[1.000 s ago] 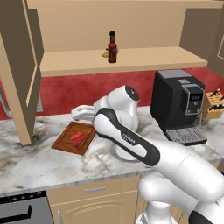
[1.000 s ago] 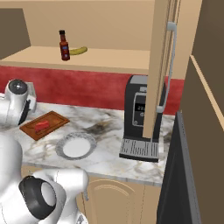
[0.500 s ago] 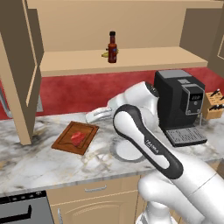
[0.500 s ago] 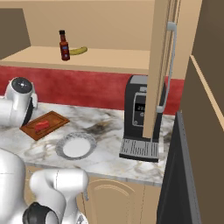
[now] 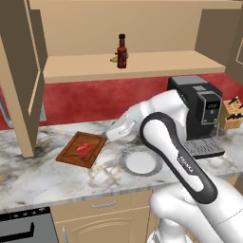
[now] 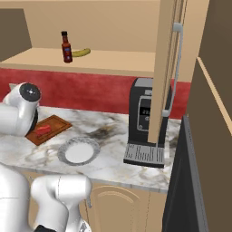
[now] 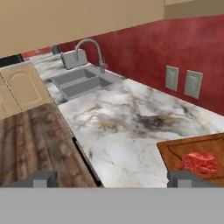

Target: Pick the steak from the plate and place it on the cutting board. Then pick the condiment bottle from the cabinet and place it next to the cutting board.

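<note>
Now the small red raw steak (image 5: pixel 85 148) lies on the reddish-brown wooden cutting board (image 5: pixel 70 154), at nine o'clock of the empty round grey-white plate (image 5: pixel 141 163), while the gripper (image 7: pixel 113 178), jaws wide and holding nothing, has lifted away, leaving the dark red black-capped condiment bottle (image 5: pixel 122 51) on the tan wood cabinet (image 5: pixel 156 64) shelf.

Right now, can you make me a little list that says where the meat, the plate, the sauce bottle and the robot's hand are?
steak: small red raw chunk lying on the reddish-brown wooden cutting board
plate: round grey-white plate, bare, on the marble counter beside the board
bottle: slim dark red condiment bottle upright on the tan cabinet shelf, a yellow banana by it
end effector: open, holding nothing
</note>
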Motion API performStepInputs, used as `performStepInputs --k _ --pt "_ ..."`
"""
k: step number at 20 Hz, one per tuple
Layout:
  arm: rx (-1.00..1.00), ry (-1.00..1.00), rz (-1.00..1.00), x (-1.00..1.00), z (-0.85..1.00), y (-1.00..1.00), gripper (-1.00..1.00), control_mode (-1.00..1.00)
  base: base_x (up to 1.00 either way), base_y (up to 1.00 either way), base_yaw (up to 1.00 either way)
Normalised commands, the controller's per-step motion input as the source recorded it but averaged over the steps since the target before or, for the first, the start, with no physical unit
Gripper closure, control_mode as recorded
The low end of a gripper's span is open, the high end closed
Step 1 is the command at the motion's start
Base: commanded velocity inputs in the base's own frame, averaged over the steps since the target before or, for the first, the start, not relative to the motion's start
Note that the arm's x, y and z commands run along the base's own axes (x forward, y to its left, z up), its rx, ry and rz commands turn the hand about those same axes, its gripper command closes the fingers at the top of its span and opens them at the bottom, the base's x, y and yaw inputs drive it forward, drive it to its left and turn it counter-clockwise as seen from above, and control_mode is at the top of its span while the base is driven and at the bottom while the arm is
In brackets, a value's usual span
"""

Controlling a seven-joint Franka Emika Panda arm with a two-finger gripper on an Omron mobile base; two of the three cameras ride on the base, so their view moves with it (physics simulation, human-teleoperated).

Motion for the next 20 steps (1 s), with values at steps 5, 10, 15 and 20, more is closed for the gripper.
performStepInputs --k 5,10,15,20 --pt "0.0 -0.29 0.33 -0.22 0.13 -0.19 -1.0 -1.0 0.0 0.0 0.0" --pt "0.0 -0.3 0.33 -0.21 0.18 -0.16 -1.0 -1.0 0.0 0.0 0.0" --pt "0.0 -0.3 0.25 -0.34 0.26 -0.15 -1.0 -1.0 0.0 0.0 0.0" --pt "0.01 -0.25 0.14 -0.43 0.36 -0.08 -1.0 -1.0 0.0 0.0 0.0"
